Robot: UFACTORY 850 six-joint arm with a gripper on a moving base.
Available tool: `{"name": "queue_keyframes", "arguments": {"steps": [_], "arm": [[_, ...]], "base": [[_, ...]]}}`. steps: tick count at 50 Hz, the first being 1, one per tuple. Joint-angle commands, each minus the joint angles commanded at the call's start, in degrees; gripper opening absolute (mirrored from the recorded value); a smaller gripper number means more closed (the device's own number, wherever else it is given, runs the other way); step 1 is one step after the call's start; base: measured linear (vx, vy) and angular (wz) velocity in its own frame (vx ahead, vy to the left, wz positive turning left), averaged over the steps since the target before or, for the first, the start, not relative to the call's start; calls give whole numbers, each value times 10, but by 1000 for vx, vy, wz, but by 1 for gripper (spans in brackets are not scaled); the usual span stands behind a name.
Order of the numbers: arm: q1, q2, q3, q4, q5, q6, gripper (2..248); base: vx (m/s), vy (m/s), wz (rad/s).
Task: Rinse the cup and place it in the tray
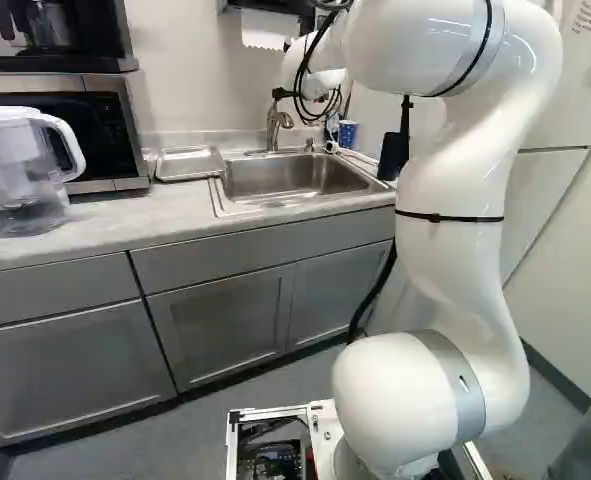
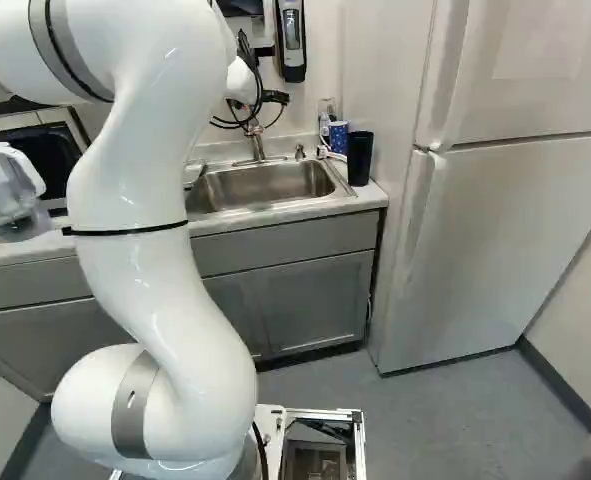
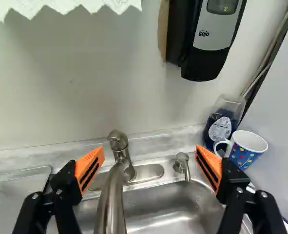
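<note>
The gripper [image 3: 150, 151] stands wide open with its orange pads [image 3: 89, 168] well apart and nothing held; the faucet [image 3: 118, 180] shows between them. Outboard of one finger, past the pump nozzle [image 3: 182, 165], the dotted cup [image 3: 246, 152] is located upright at the rear corner of the sink [image 2: 260, 186], just beside a bottle of blue liquid [image 3: 221, 126]. The metal tray [image 1: 189, 164] lies at the opposite side of the basin, between it and the microwave [image 1: 125, 135].
</note>
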Motion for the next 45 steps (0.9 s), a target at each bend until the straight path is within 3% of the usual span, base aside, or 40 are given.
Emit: {"name": "queue_keyframes", "arguments": {"steps": [45], "arm": [[-1,-43,-52,0,-37,0,247]], "base": [[0,0,0]]}}
